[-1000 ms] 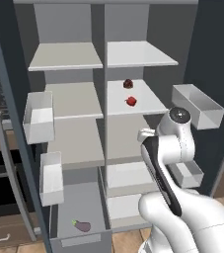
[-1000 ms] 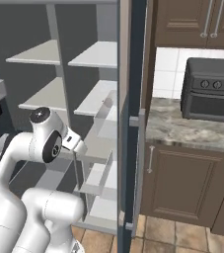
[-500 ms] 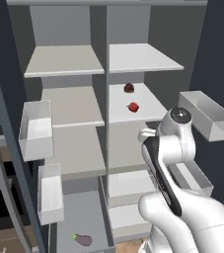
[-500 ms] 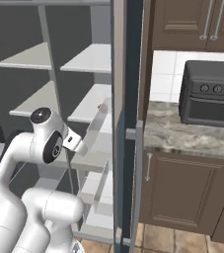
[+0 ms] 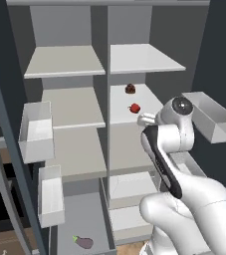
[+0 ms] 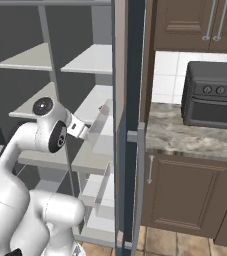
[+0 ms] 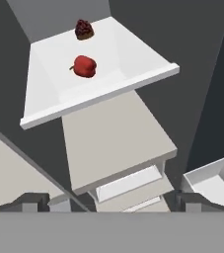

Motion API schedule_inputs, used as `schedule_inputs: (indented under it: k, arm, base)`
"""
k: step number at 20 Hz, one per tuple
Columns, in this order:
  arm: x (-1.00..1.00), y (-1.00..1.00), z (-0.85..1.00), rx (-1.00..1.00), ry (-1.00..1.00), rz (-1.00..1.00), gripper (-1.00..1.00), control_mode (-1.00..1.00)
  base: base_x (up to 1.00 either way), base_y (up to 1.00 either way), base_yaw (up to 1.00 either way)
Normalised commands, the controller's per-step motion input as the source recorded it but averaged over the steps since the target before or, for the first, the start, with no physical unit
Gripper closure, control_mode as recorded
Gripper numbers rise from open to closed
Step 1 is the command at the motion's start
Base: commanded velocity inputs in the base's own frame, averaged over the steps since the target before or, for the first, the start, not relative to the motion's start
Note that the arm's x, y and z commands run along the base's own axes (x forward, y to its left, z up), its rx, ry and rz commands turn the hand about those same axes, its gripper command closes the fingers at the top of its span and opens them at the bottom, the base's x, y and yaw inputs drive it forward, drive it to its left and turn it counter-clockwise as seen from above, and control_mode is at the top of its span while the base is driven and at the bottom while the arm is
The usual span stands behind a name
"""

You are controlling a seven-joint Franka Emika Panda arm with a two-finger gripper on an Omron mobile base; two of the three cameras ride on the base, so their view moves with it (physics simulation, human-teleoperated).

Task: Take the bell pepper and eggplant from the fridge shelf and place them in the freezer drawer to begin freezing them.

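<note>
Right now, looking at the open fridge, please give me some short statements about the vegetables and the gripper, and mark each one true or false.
1. The eggplant lies in the freezer drawer at the bottom left. True.
2. The bell pepper is already in the drawer too. False: it sits on the white fridge shelf.
3. A darker maroon-red object sits on the same shelf, behind the pepper. True.
4. The gripper holds the pepper. False: its jaws are open and empty, short of the shelf.
5. The pepper touches the maroon object. False: there is bare shelf between them.
</note>
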Motion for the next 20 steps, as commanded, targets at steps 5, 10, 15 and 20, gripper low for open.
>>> schedule_inputs:
  k: [5, 10, 15, 20]
  arm:
    - [0.78, 0.00, 0.19, 0.00, 0.00, 0.02, -1.00, -1.00]
    - [0.70, -0.04, 0.07, -0.01, 0.06, 0.00, -1.00, -1.00]
    - [0.34, -0.07, -0.14, -0.12, -0.01, 0.08, -1.00, -1.00]
    - [0.50, -0.33, -0.15, -0.07, 0.00, 0.00, -1.00, -1.00]
  base:
    - [0.00, 0.00, 0.00]
    - [0.00, 0.00, 0.00]
    - [0.00, 0.00, 0.00]
    - [0.00, 0.00, 0.00]
